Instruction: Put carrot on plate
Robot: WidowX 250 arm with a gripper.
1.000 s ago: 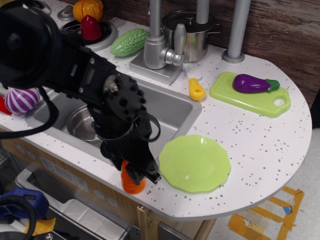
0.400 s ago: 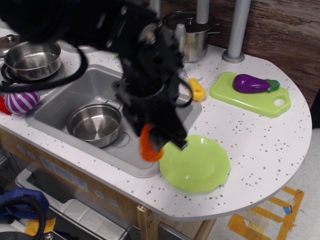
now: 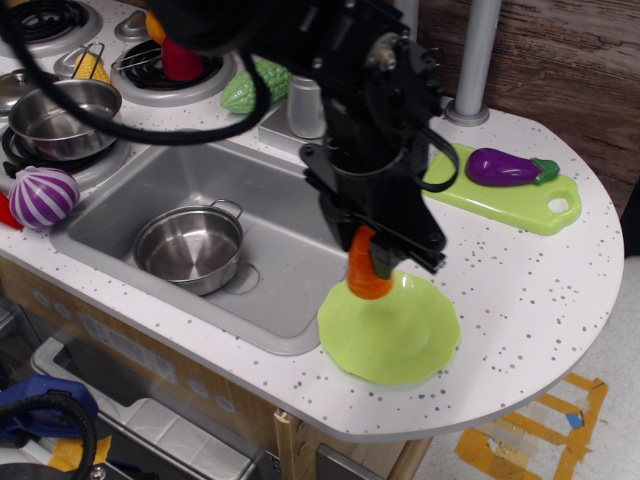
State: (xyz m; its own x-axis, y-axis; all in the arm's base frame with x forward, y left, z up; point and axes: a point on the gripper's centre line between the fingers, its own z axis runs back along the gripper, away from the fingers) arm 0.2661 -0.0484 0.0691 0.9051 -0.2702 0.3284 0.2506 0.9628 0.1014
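One step remains: setting down. The gripper (image 3: 378, 262) has its fingers clamped on the carrot (image 3: 366, 274), which hangs over the far-left part of the plate (image 3: 400, 340). Next it should lower and let go.

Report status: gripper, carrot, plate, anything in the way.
Gripper shut on carrot, held over plate's far-left part. Carrot not yet down. Plate bare, nothing blocking.
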